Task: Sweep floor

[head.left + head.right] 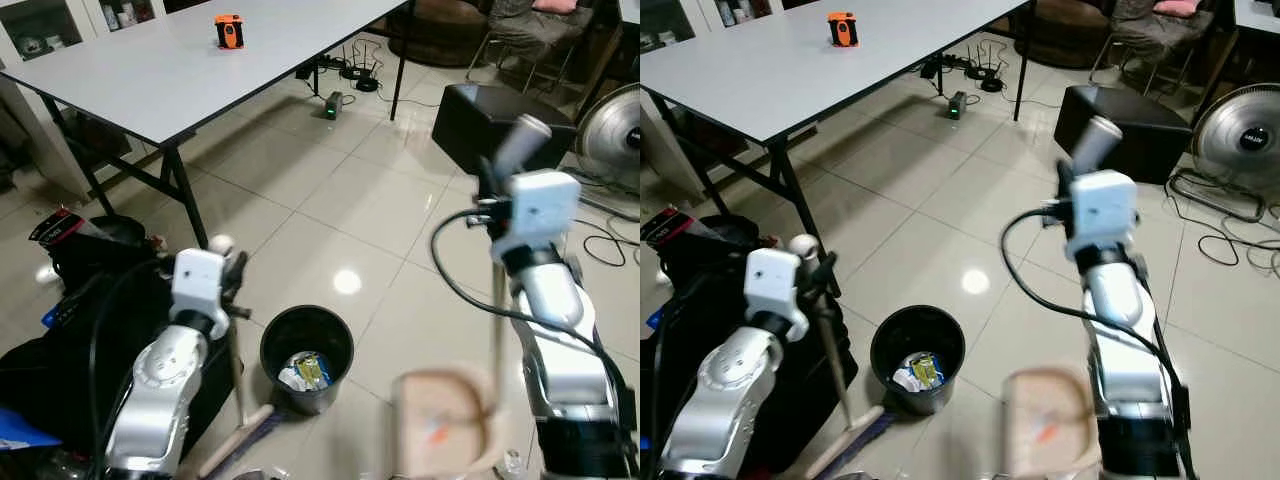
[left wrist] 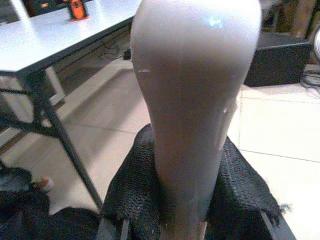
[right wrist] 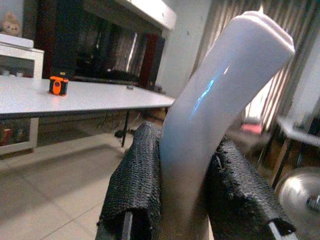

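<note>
The left gripper [image 1: 228, 268] is clamped on the broom handle [image 1: 235, 360] near its rounded top, at about 8 o'clock in the left eye view. The handle's long axis runs almost upright, leaning slightly, and the broom head [image 1: 240, 442] points down toward 6 o'clock, resting on the tiled floor [image 1: 330, 190] just beside the black bin [image 1: 307, 357], which already holds some wrappers. The right gripper [image 1: 497, 178], at 3 o'clock, is clamped on the dustpan handle [image 1: 497, 330]. That long thin stem drops nearly vertically to the beige dustpan [image 1: 445, 420] at 5 o'clock, which has a small orange scrap in it and looks blurred. A grey worktop [image 1: 150, 70] with an orange device [image 1: 229, 31] fills 11 o'clock.

The right eye view gives the same layout: a fan [image 1: 1240, 135] and a dark box [image 1: 1110, 120] at 2 o'clock, loose cables on the floor beside them, and a black bag [image 1: 700, 300] at 9 o'clock close against the left arm.

In the left wrist view the black padded fingers [image 2: 135, 195] press on both sides of the pale broom knob [image 2: 192, 100], which points upward across the gripper.

In the right wrist view the fingers [image 3: 135, 180] close round the curved grey dustpan grip [image 3: 215, 110].

Risks, as I judge them: tipping the dustpan while carrying it could spill the scrap beside the bin, not into it. A wide broom stroke could knock the bin over or catch the bag, and the floor cables could snag either tool.
</note>
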`<state>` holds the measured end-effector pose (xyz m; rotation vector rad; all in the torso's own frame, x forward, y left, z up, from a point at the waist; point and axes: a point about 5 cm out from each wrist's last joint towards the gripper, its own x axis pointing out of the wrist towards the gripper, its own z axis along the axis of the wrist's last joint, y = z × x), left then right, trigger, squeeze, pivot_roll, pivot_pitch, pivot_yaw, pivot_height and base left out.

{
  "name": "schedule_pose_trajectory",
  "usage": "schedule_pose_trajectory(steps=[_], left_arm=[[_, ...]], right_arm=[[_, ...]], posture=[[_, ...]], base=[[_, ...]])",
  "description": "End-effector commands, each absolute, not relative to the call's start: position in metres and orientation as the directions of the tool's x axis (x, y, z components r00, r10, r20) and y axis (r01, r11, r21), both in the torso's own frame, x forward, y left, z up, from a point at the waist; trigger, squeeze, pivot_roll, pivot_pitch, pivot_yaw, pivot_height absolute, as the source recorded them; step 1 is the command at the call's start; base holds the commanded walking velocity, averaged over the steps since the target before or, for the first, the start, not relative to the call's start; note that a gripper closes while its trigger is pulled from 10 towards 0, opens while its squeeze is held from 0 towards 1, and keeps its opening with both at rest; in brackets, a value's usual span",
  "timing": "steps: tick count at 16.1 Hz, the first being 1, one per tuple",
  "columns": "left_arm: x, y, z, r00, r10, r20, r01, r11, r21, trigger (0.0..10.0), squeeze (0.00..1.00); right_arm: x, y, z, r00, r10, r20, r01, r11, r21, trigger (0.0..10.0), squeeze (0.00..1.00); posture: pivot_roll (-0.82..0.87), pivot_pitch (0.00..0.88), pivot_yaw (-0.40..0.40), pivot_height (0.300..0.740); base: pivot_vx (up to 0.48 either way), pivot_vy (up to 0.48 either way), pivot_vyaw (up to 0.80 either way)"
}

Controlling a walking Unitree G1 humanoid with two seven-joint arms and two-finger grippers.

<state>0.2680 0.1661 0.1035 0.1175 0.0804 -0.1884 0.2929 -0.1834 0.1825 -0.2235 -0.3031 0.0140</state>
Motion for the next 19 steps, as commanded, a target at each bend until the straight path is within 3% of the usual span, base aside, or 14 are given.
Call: schedule_pose_trajectory(steps=[1, 5, 15, 19], left_arm=[[0.272, 0.160, 0.116, 0.975, -0.219, -0.043, 0.223, 0.967, 0.121, 10.0, 0.00], [0.273, 0.159, 0.116, 0.972, -0.229, -0.048, 0.233, 0.965, 0.123, 10.0, 0.00], [0.277, 0.156, 0.119, 0.966, -0.257, -0.042, 0.260, 0.957, 0.128, 10.0, 0.00], [0.279, 0.154, 0.119, 0.961, -0.273, -0.044, 0.276, 0.952, 0.129, 10.0, 0.00]], right_arm=[[0.289, -0.185, 0.190, 0.947, 0.053, 0.318, 0.021, 0.973, -0.228, 10.0, 0.00], [0.283, -0.186, 0.181, 0.960, 0.012, 0.280, 0.025, 0.992, -0.127, 10.0, 0.00], [0.279, -0.206, 0.176, 0.966, -0.082, 0.246, 0.110, 0.988, -0.106, 10.0, 0.00], [0.276, -0.202, 0.167, 0.978, -0.091, 0.186, 0.106, 0.992, -0.074, 10.0, 0.00]], posture=[[-0.06, 0.022, 0.039, 0.740], [-0.06, 0.000, 0.053, 0.740], [-0.09, 0.000, 0.066, 0.740], [-0.08, 0.000, 0.065, 0.740]], base=[[0.000, 0.000, 0.00], [-0.062, 0.000, 0.00], [-0.272, 0.000, 0.00], [-0.287, 0.000, 0.00]])
